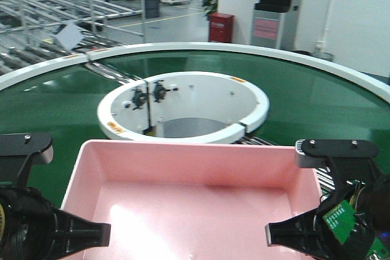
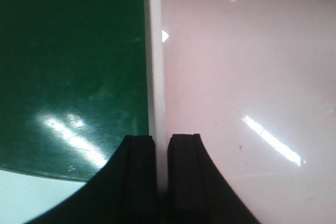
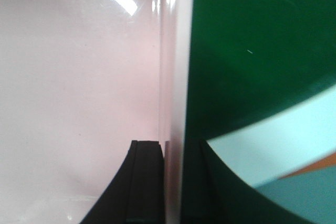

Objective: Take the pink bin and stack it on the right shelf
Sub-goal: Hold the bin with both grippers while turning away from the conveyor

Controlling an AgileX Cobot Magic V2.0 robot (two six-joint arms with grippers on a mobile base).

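Pale pink plastic fills the lower half of the front view: the pink bin point(image 1: 195, 211) sits over the near part of the green conveyor belt point(image 1: 55, 101), directly ahead of the robot and between its two arms. We cannot tell whether its base rests on the belt or is raised off it. The bin is level, open side up, and its floor is bare. The left gripper point(image 1: 67, 231) stands at the bin's left wall, with one black finger reaching inside. The right gripper point(image 1: 308, 235) stands at the right wall in the same way. Beyond the bin we note the white inner ring point(image 1: 183, 111) of the conveyor. A red cabinet point(image 1: 220, 27) and metal roller racks point(image 1: 49, 4) stand in the background.

In the left wrist view, the two black fingers point(image 2: 137, 177) are pressed close on either side of the bin's pale rim, which runs up between them. One finger is on the belt side and the other on the pink inner side. We record this gripper as pinching the wall.

In the right wrist view, the arrangement is mirrored, with pink wall to the left and green belt to the right. The belt's white edge band point(image 3: 283, 140) shows at lower right. The jaws here are likewise clamped on the rim.
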